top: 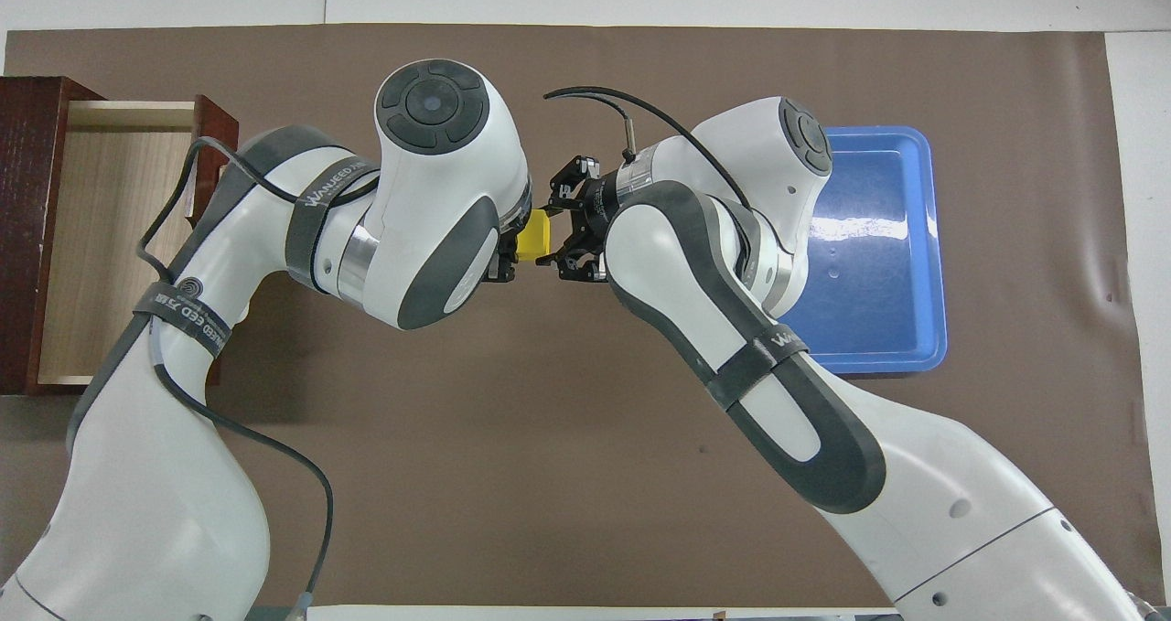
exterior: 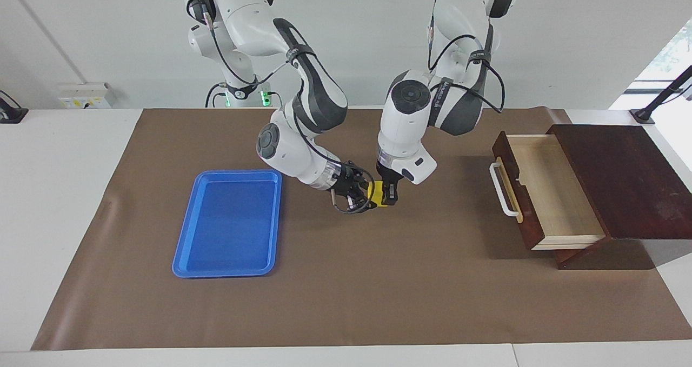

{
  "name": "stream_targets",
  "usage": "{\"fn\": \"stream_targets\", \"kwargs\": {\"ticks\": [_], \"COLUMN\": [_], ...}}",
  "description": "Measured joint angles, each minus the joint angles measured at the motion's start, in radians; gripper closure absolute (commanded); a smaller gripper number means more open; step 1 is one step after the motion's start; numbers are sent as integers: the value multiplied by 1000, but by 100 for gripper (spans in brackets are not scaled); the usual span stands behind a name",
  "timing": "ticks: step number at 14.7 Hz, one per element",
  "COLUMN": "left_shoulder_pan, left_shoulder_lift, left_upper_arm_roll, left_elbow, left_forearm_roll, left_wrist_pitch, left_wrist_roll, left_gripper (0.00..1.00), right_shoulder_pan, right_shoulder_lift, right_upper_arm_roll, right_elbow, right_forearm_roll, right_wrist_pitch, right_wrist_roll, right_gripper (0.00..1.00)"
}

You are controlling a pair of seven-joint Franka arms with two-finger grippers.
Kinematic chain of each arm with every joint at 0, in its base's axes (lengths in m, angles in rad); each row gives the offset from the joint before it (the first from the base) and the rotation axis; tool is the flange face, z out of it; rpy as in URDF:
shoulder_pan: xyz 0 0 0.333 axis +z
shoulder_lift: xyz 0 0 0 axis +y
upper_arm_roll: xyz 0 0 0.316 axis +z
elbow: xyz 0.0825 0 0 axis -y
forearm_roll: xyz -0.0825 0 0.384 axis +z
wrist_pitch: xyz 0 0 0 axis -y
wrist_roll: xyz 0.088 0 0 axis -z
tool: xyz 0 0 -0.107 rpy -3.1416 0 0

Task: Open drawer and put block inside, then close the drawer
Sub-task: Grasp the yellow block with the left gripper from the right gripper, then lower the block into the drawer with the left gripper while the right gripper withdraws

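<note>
Two grippers meet at the frame's centre, both clamped on the block [exterior: 377, 194], held above the mat [exterior: 346, 302]: the right gripper [exterior: 361, 196] from one side, the left gripper [exterior: 388, 193] from above. The drawer [exterior: 546, 194] stands open at mid-right; a tray [exterior: 186, 248] lies lower left.

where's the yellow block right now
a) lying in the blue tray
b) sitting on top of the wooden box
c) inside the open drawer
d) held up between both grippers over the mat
d: the block sits between the right gripper and the left gripper, both shut on it above the mat.
</note>
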State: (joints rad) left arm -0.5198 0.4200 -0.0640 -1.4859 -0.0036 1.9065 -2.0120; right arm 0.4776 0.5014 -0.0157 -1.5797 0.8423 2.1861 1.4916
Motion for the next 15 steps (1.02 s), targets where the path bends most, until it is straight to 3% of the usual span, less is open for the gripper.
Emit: {"fn": "stream_targets", "kwargs": {"ticks": [11,12,13,15], "left_shoulder_pan": [0,0,0,0], "left_shoulder_lift": [-4,-4,-4,-4], "left_upper_arm_roll": [3,3,3,3], "left_elbow": [5,5,5,6], "left_forearm_roll": [4,4,4,5], "left_wrist_pitch": [-9,-9,-9,-9], "left_wrist_roll": [0,0,0,1], "left_gripper": [100,100,100,100], "right_shoulder_pan": [0,0,0,0], "right_shoulder_lift": [0,0,0,0], "right_upper_arm_roll": [3,3,3,3], "right_elbow": [7,7,7,7], "right_forearm_roll": [0,0,0,0], "right_wrist_pitch": [1,1,1,1], "right_wrist_roll": [4,4,4,4], "right_gripper": [100,93,40,8]}}
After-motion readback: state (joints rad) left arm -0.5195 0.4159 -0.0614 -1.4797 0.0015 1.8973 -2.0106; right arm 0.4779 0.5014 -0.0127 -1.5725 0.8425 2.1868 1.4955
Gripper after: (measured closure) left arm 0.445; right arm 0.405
